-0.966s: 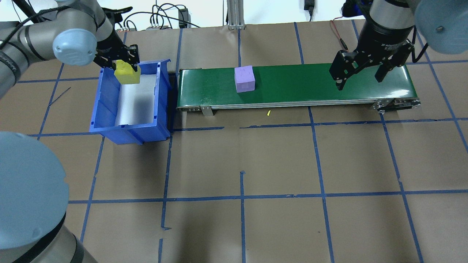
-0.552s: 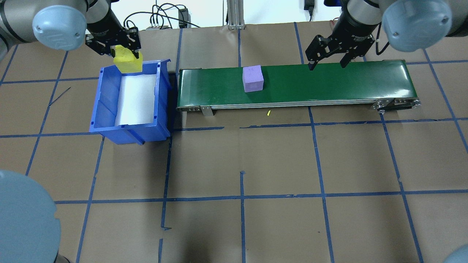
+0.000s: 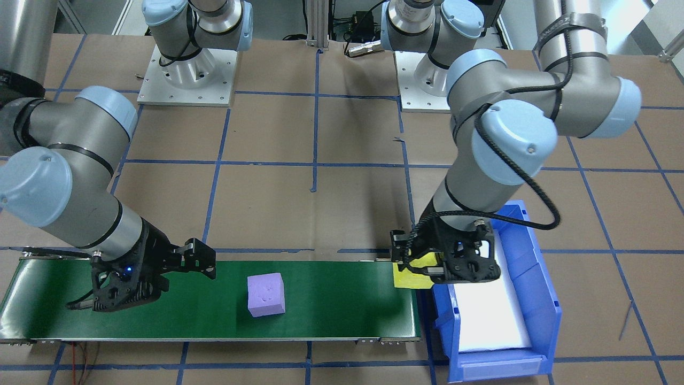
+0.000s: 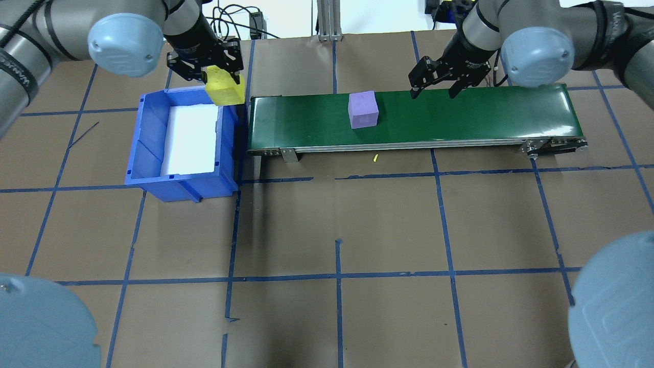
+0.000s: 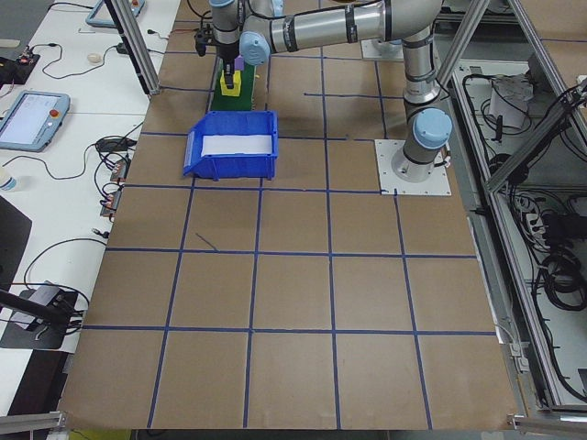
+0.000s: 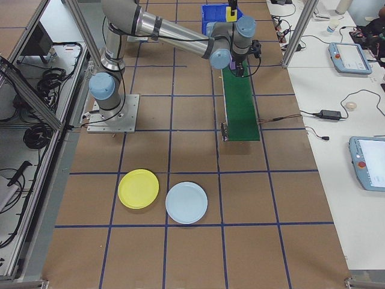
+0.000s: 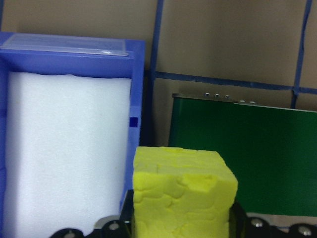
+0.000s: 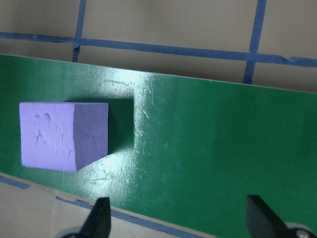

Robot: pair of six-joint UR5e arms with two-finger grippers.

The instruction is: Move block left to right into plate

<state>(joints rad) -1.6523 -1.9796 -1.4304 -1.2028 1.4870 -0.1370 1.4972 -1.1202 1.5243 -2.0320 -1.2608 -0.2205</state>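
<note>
A rough yellow foam block (image 4: 224, 88) is pinched between the fingers of the left gripper (image 4: 210, 69) and held above the gap between the blue rectangular plastic bin (image 4: 148, 153) and the green conveyor belt (image 4: 460, 120). The right gripper (image 4: 438, 84) is spread wide and empty over the belt's far edge, near a lilac foam cube (image 4: 363, 109) resting on the belt. The small round bright-yellow plastic plate (image 6: 139, 188) is seen on the table well apart from the belt, just beside a pale blue round plate (image 6: 186, 202).

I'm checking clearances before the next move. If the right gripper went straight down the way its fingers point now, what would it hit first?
Most likely the green conveyor belt. The right gripper is open and empty, with bare belt ahead; the purple block sits off to one side, outside that line.
</note>
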